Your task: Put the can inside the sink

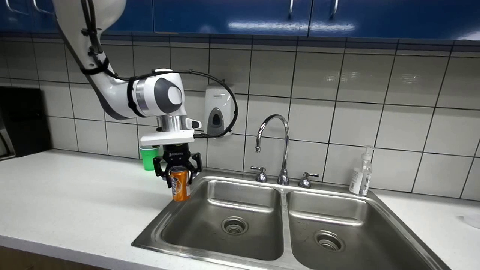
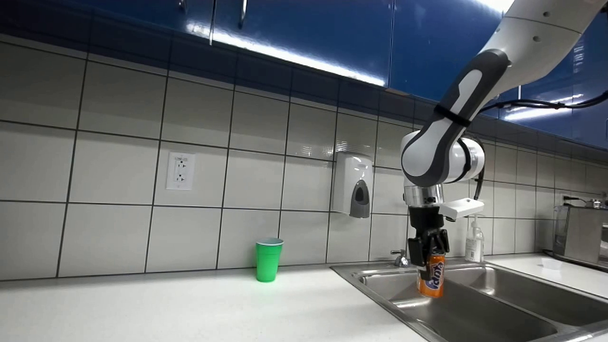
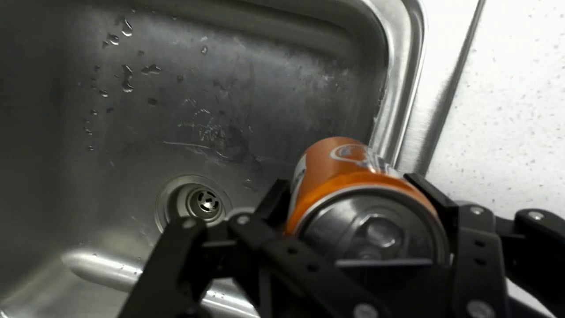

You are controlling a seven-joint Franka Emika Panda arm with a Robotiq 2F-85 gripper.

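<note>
The orange can (image 1: 180,185) with its silvery top is held upright in the air, and it also shows in an exterior view (image 2: 435,283) and in the wrist view (image 3: 333,159). My gripper (image 1: 180,182) is shut on the can's upper part, one finger on each side; the gripper also shows in an exterior view (image 2: 431,266) and the wrist view (image 3: 351,187). The double-basin steel sink (image 1: 284,228) lies below. In the wrist view the can is over the basin's edge region, beside the sink rim (image 3: 404,101), with a drain (image 3: 205,201) left of it.
A chrome tap (image 1: 286,150) with two handles stands behind the basins. A clear pump bottle (image 1: 361,176) stands at the sink's back corner. A green cup (image 2: 269,260) stands on the counter by the wall. A soap dispenser (image 2: 352,185) hangs on the tiles.
</note>
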